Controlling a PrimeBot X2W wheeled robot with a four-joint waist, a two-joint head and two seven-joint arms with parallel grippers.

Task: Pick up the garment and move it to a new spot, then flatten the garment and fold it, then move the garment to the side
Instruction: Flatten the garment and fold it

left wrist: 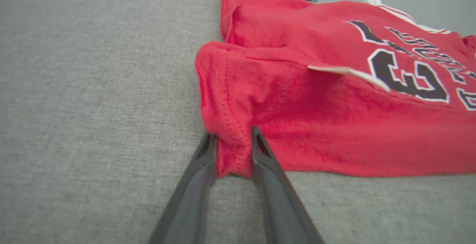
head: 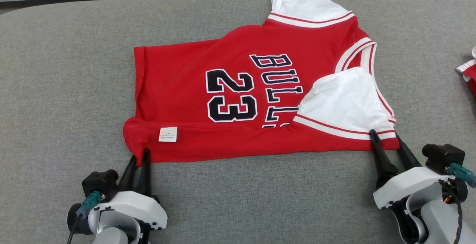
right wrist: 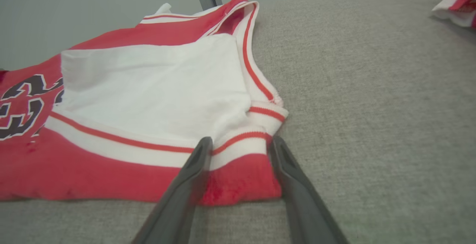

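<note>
Now | knit red jersey (head: 186, 87) | left claw (head: 140, 155) closing on bunched hem (left wrist: 231, 151) | right claw (head: 384, 135) wide astride ribbed trim (right wrist: 241, 145)

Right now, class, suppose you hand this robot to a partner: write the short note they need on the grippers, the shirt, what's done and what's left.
Left gripper: closing on the bunched hem corner of the red shirt.
Right gripper: open, fingers astride the shoulder-end corner, not gripping.
Shirt: spread on the grey table, near edge turned over, label up.
Done: laid flat, it seems; one fold in.
Left: finish folding, then move it aside.
</note>
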